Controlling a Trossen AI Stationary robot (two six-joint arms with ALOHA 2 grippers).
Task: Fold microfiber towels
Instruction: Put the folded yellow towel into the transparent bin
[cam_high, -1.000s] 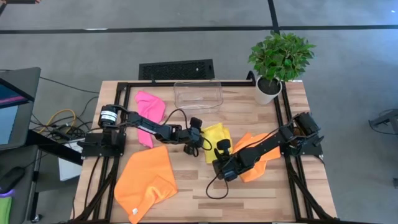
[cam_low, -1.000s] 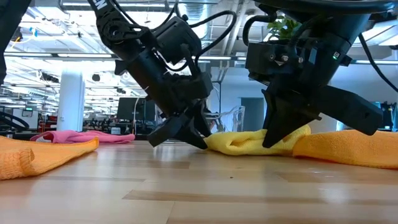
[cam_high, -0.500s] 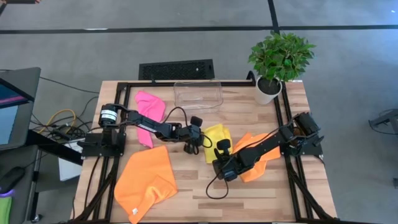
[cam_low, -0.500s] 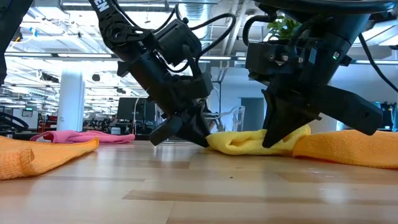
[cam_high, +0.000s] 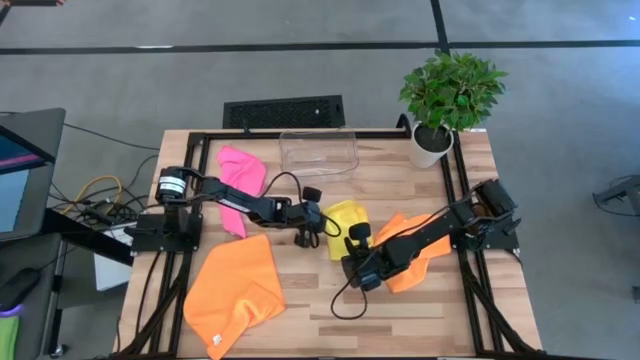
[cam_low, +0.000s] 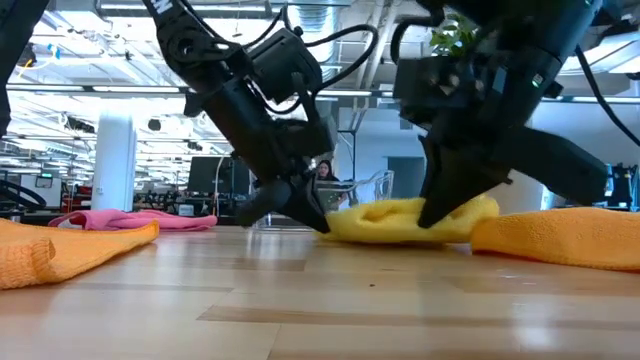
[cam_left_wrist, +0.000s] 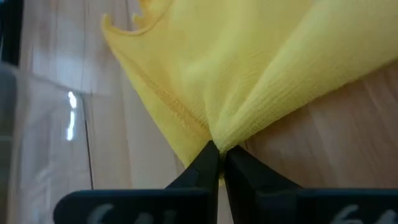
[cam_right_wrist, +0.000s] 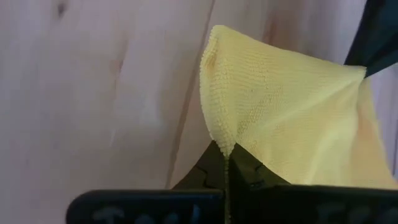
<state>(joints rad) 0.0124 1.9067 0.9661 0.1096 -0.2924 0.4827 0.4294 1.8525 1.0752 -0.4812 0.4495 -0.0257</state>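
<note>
The yellow towel (cam_high: 346, 214) lies crumpled at the table's middle, and both grippers are shut on it. My left gripper (cam_high: 322, 228) comes at its left side and also appears in the low view (cam_low: 318, 224). My right gripper (cam_high: 347, 258) is at its near side, seen likewise in the low view (cam_low: 430, 220). One orange towel (cam_high: 236, 288) lies partly folded at the near left. Another orange towel (cam_high: 416, 250) lies under my right arm. The pink towel (cam_high: 240, 180) is bunched at the far left. My left gripper pinches a gathered bit of the yellow towel beside its hemmed edge (cam_left_wrist: 208, 134) between its two fingers, slanting down from the table's left. The cloth puckers at the fingertips and fans out beyond them; one layer or several, I cannot tell. Most of the towel lies on the table. My right gripper pinches the towel's hemmed edge (cam_right_wrist: 222, 142) between its two fingers, slanting steeply down from the table's right. The cloth stands up from the fingertips in a peak and runs toward the other gripper. In the low view the towel's underside (cam_low: 400, 235) rests on the table.
A clear plastic bin (cam_high: 318, 150) stands at the far middle, and a potted plant (cam_high: 445, 95) at the far right corner. Bare wood (cam_high: 310, 310) lies along the near edge between the arms.
My left gripper has shut on the yellow towel's left side while staying where it was. The cloth at its fingertips is now gathered into a pinch, and the towel between the two grippers sits a little higher in the low view.
</note>
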